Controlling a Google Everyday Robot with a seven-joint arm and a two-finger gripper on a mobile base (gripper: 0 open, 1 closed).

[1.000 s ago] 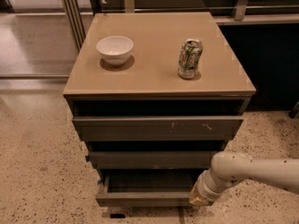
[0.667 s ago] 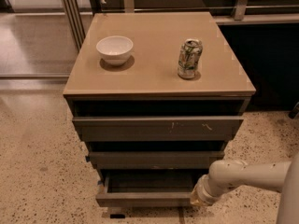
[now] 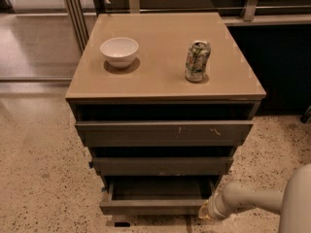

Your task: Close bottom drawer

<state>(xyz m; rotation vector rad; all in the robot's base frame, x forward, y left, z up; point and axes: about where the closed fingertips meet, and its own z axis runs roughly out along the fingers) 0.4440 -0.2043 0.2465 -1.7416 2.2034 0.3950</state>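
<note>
The bottom drawer [image 3: 150,207] is the lowest of three dark grey-brown drawers in a small cabinet. It stands pulled out, and its shallow tray interior shows as empty. Its flat front is plain. My gripper [image 3: 205,211] is at the end of the white arm that comes in from the lower right. It sits low at the right end of the bottom drawer's front, touching or nearly touching it. The fingers show as a small gold-tan tip at the end of the arm's wrist.
A white bowl [image 3: 119,51] and a green-and-white can [image 3: 197,60] stand on the tan cabinet top [image 3: 165,76]. The top drawer [image 3: 165,132] has pale scratch marks; the middle drawer [image 3: 163,165] is below it. Speckled floor lies left and right. A dark wall panel stands behind, at right.
The arm has drawn back toward the lower right, and more of its white body fills the right corner. The gripper stays at the drawer's right front corner. The drawer looks equally open.
</note>
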